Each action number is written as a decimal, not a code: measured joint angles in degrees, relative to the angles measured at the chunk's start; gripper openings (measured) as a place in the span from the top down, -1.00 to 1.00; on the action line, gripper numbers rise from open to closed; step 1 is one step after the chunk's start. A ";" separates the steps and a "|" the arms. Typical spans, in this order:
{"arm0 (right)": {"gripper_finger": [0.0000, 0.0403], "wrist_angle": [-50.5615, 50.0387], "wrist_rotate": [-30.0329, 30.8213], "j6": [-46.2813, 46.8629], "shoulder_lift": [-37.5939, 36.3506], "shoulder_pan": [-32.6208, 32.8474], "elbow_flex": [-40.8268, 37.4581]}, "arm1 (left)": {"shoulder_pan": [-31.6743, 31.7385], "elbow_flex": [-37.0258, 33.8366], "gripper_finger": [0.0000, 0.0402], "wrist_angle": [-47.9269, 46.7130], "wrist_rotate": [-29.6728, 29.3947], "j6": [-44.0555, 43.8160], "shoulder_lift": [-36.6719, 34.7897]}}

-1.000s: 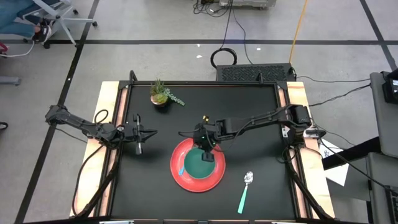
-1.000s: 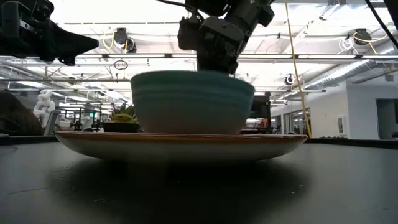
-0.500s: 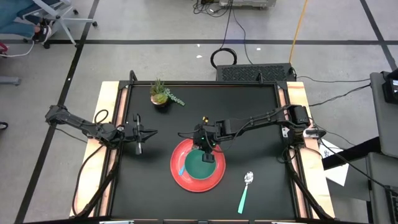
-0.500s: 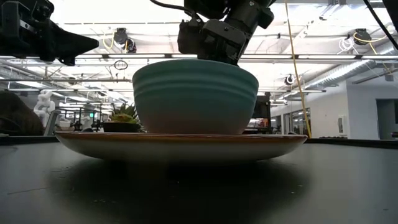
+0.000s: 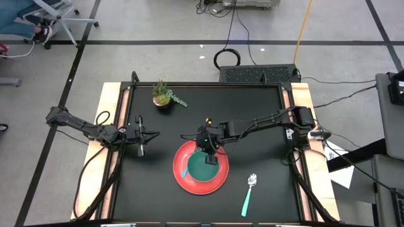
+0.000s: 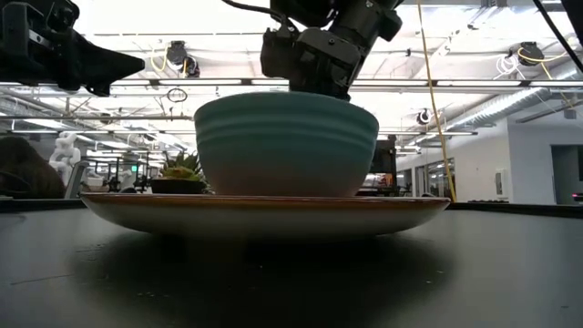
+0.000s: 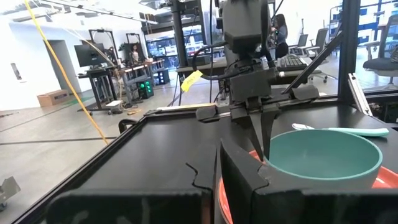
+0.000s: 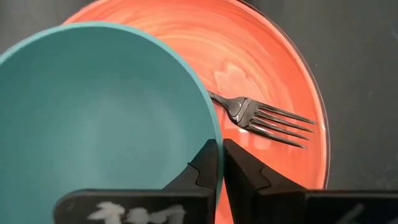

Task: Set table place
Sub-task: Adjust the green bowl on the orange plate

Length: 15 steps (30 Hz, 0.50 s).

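While the right gripper (image 8: 219, 163) pinches the bowl (image 8: 93, 124) by its rim, one finger inside and one outside, the bowl is lifted slightly off the plate (image 5: 201, 167) near mid-table. From above, the gripper (image 5: 209, 151) holds the rim at about one o'clock, so any lift or release goes straight up from that edge. Under the bowl's nine o'clock side lies the fork (image 8: 261, 116), tines on the plate, its teal handle (image 5: 184, 169) peeking out; that looks like the next thing to sort. The spoon (image 5: 249, 194) rests on the table (image 5: 265, 113) at the plate's four o'clock, long axis running roughly one to seven, and the right arm looks nearer to it. The left gripper (image 5: 150, 134) hovers closed, off at the plate's ten o'clock. A plant (image 5: 163, 96) stands far off at eleven, out of the way.
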 joint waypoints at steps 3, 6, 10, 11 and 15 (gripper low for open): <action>0.96 0.10 0.20 -0.17 -0.11 0.40 0.00 | 0.01 0.00 0.86 0.00 0.00 0.00 0.00; 0.96 0.38 0.33 -0.24 -0.38 1.04 0.00 | 0.00 0.00 0.86 0.02 0.00 0.00 0.00; 0.96 0.46 0.31 -0.24 -0.40 1.59 0.00 | 0.01 0.00 0.86 0.02 0.00 0.00 0.00; 0.96 0.48 0.28 -0.24 -0.40 1.69 0.00 | 0.01 0.00 0.86 0.02 0.00 -0.02 0.00; 0.96 0.46 2.20 -0.33 -0.40 2.18 -0.02 | 0.01 0.00 0.86 0.04 0.00 -0.02 0.00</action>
